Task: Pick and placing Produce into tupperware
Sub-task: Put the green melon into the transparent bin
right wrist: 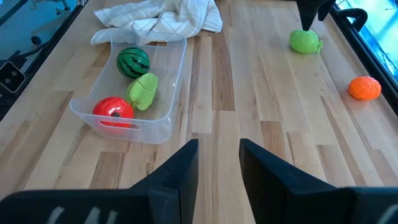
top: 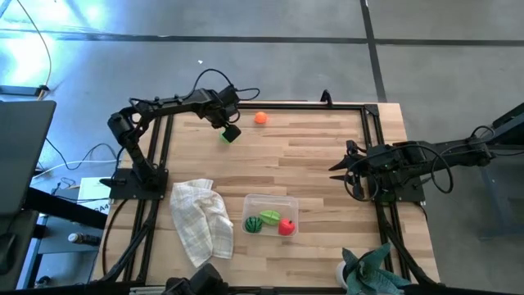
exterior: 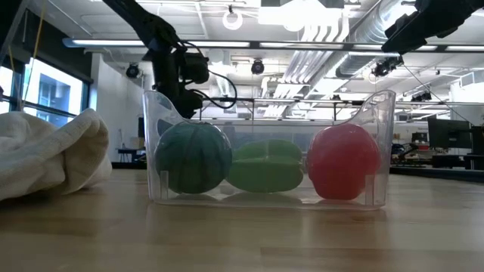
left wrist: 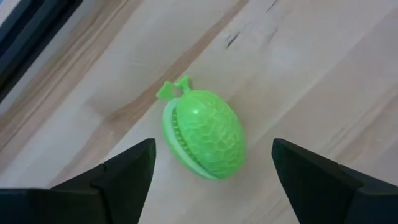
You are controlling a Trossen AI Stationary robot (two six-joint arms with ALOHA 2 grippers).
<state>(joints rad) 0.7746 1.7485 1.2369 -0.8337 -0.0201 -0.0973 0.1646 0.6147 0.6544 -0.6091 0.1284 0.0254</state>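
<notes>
My left gripper (left wrist: 211, 163) is open near the table's far edge, pointing down, with one finger on each side of a light-green netted fruit (left wrist: 204, 134) and not touching it. That fruit (top: 230, 135) lies on its side on the wood. An orange fruit (top: 260, 118) lies just to its right. The clear tupperware (top: 288, 201) sits near the table's near edge and holds a round striped green fruit (right wrist: 133, 61), a light-green piece (right wrist: 143, 91) and a red one (right wrist: 113, 110). My right gripper (right wrist: 219, 155) waits at the table's right side, its fingers a narrow gap apart, holding nothing.
A crumpled white checked cloth (top: 201, 221) lies a little to the left of the tupperware. A teal spiky plant-like thing (top: 372, 270) stands at the near right corner. A black frame (top: 327, 105) runs along the table's far and side edges. Bare wood lies between the fruits and the tupperware.
</notes>
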